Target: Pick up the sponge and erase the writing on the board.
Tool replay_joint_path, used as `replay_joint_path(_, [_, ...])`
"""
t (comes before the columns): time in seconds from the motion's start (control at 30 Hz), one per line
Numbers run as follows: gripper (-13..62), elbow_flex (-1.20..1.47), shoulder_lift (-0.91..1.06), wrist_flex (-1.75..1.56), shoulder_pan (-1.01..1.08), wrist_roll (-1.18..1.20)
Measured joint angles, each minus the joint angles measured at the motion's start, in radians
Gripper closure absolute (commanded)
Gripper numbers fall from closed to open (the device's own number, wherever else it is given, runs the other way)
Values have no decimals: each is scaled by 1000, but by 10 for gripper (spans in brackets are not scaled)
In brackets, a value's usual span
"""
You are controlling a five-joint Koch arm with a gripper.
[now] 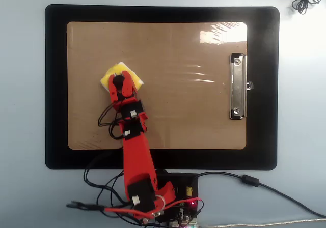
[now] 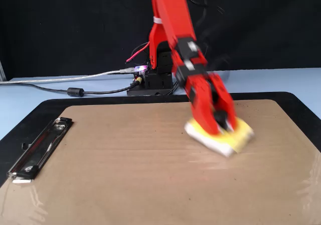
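red fingers (image 2: 219, 118) gripping sponge (image 2: 235, 136), flat on board (image 1: 178, 111)

Yellow sponge (image 1: 124, 73), glossy brown board (image 1: 178, 111), silver clip (image 1: 237, 86), black mat (image 1: 56, 85), red gripper (image 1: 118, 81)

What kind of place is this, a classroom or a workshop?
Probably a hobbyist's desk or small lab bench: a pale blue table, loose cables and bare electronics at the red arm's base, and a black backdrop behind.

Overhead looks straight down; fixed view faces the arm (image 2: 173, 29) low across the board (image 1: 178, 116)
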Motion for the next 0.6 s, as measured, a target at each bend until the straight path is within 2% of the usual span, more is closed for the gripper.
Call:
replay_joint_path(0.03, [574,-118,-112,-31,5,0])
replay_joint_path(0.07, [574,-104,-130,-49,5,-2])
replay_joint_path(0.13, [574,71,0,-64,5,-2])
replay_joint_path(0.2, [574,385,258,-60,0,-2])
replay_joint_path(0.27, [574,453,422,21,-49,3])
replay_joint_path(0.37, [574,364,359,92,-115,2])
replay_joint_path(0.47, [574,158,156,78,-112,-2])
replay_joint_path(0.53, [574,175,160,77,-110,-2])
replay_joint_path(0.6, [574,285,267,75,-101,-2])
